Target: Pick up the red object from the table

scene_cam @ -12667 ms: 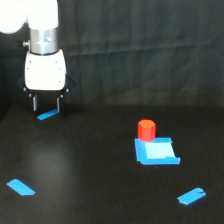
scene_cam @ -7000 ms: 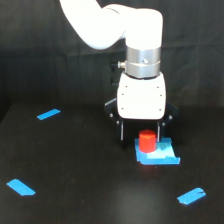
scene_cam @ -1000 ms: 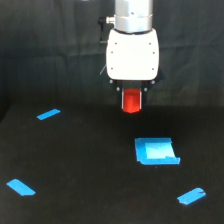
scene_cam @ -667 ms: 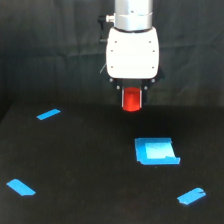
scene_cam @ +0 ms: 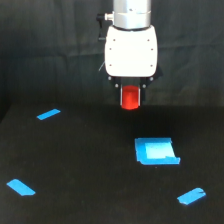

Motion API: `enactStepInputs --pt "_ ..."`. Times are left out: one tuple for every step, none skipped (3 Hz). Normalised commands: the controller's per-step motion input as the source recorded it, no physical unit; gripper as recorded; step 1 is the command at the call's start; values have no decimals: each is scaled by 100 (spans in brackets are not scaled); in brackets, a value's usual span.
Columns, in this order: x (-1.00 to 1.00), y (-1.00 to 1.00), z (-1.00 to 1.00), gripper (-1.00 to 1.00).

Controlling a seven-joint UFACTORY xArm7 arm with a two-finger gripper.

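Red and small, the short six-sided red object (scene_cam: pixel 130 98) hangs high in the air, well above the flat black table (scene_cam: pixel 90 165). The white gripper (scene_cam: pixel 130 100) has its dark jaws closed tight on both sides of it. Nothing under it touches the table, so the picking-up step looks done. Down below sit a blue square patch (scene_cam: pixel 156 151) and some blue tape strips (scene_cam: pixel 48 114). Next, I think the arm only needs to hold tight and stay steady.
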Motion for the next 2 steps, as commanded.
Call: enactStepInputs --pt "-6 0 13 -94" --pt "7 0 7 -85"
